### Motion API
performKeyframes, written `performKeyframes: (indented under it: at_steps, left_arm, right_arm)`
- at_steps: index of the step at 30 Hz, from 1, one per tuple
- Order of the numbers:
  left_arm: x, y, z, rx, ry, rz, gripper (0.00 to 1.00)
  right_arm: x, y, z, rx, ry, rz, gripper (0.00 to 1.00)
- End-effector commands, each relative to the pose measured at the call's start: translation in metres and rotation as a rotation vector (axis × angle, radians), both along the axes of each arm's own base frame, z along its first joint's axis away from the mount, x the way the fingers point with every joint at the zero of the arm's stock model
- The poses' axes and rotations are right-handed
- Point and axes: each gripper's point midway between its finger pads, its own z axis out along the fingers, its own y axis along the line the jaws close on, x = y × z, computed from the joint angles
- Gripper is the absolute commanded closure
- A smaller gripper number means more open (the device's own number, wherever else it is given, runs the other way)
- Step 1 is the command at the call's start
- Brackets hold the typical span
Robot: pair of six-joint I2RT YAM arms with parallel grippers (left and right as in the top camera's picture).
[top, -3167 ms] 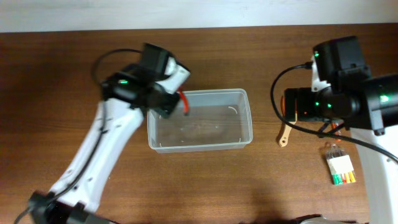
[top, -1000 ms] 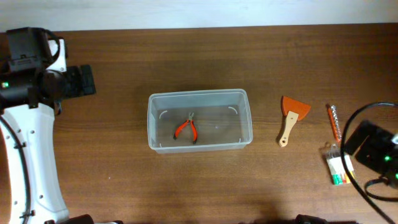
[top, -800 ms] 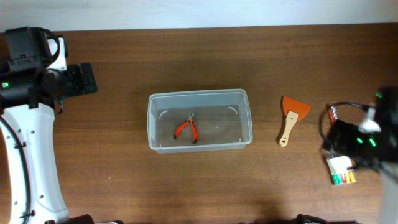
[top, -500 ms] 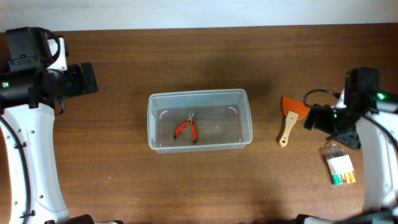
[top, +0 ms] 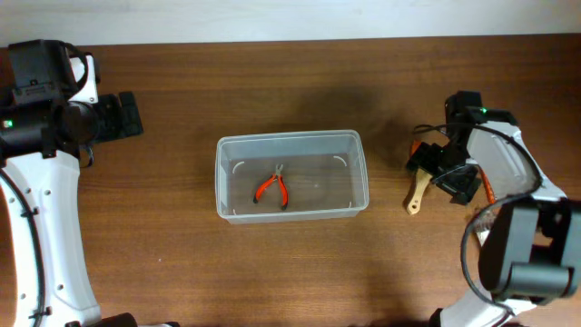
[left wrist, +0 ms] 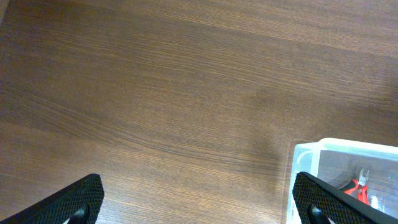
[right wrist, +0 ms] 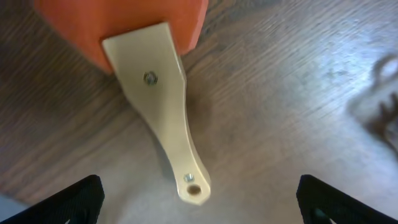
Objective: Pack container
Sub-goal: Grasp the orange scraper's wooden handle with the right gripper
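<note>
A dark brown wooden table (top: 272,82) with long, fine grain fills nearly every view. Along its far edge runs a pale strip (top: 272,18) of some lighter surface; whether this is wall or floor cannot be told. Light falls evenly, with a soft sheen on the wood in the right wrist view.

The left arm (top: 36,209), white with a black wrist, stands at the table's left side, well apart from everything else. The right arm (top: 508,168) reaches in from the right edge.

The container (top: 290,136) sits upright near the middle of the table, between the two arms. It is a clear rectangular tub with rounded corners, and the wood shows through its floor. One corner of it (left wrist: 308,162) shows at the lower right of the left wrist view.

Just to the right of the tub, apart from it, lies a scraper (right wrist: 165,99) with an orange blade and a pale wooden handle – flat on the wood, its handle end (top: 416,202) pointing toward the near edge.

Inside the tub, left of centre, lie small red-handled pliers (top: 272,189).

The left gripper (top: 127,116) hangs over bare wood, its fingers (left wrist: 81,199) spread wide with nothing between them. The right gripper (top: 445,173) hovers over the scraper – its fingers (right wrist: 74,199) also spread wide, one on each side of the handle and clear of it.
</note>
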Motion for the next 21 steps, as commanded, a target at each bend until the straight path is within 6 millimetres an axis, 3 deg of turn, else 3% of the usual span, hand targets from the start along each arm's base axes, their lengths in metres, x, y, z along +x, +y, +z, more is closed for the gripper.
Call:
performKeyframes:
  at_steps: [1,15,21]
  left_arm:
    - [-0.003,-0.003,0.002,-0.013,-0.008,0.001,0.00]
    - [-0.003,-0.003,0.003,-0.013,-0.009,0.001,0.01]
    - [-0.002,-0.003,0.003,-0.013,-0.009,0.001,0.01]
  right_arm:
    - [-0.001,0.000,-0.016,0.001,0.035,-0.050,0.01]
    - [-0.006,0.003,-0.048,0.024,0.112,0.004,0.01]
    - [-0.004,0.010,-0.055,0.080,0.101,0.126,0.01]
